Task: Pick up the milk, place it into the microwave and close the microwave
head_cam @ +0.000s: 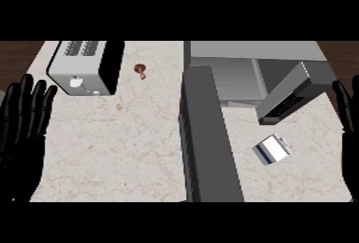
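Head view: nothing is grasped yet, so the step in hand is the reach for the milk (272,149), a small carton lying on its side on the counter (119,142) at about four o'clock from centre. The microwave (242,71) sits at one o'clock, its door (209,137) swung open toward the viewer. The right hand (345,107) shows at three o'clock, fingers straight and holding nothing; the milk lies at its eight o'clock, well apart. The left hand (24,118) rests at nine o'clock, fingers straight. A toaster (85,65) stands at eleven. Next move likely needs the right hand brought inward and down over the carton.
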{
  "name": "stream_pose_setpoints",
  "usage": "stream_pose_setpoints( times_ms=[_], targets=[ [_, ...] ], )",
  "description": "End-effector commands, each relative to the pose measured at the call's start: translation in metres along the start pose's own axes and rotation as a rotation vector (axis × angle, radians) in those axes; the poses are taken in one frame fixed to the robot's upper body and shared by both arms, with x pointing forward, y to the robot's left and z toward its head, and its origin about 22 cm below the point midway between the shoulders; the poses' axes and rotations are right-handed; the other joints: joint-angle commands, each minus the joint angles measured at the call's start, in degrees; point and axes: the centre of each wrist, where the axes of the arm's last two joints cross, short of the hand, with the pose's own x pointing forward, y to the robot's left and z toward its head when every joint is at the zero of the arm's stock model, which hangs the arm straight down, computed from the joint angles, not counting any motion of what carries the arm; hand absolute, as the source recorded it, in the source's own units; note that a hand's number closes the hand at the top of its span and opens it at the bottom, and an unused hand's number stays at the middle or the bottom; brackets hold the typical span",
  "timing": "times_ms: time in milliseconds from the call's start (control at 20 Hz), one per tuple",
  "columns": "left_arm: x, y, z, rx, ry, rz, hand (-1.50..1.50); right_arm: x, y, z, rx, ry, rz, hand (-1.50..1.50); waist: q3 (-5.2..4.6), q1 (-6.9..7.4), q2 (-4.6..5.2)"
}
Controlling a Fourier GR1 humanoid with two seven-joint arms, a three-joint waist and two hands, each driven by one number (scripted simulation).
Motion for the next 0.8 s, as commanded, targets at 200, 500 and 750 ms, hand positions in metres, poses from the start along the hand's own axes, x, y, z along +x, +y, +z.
stream_pose_setpoints(
  times_ms=[200, 500, 750],
  targets=[
    [-0.021, 0.025, 0.006, 0.079, 0.054, -0.027, -1.5, -0.012, -0.015, 0.023, 0.121, 0.111, -0.034, -1.5, 3.99, 0.6, 0.78],
    [-0.028, 0.013, 0.024, 0.135, 0.209, 0.102, -1.5, -0.025, -0.001, 0.038, 0.254, 0.21, -0.354, -1.5, 4.01, 0.95, 0.7],
    [-0.02, 0.001, 0.056, 0.145, 0.225, 0.113, -1.5, -0.007, -0.001, 0.061, 0.245, 0.223, -0.358, -1.5, 3.99, 0.89, 0.66]
  ],
)
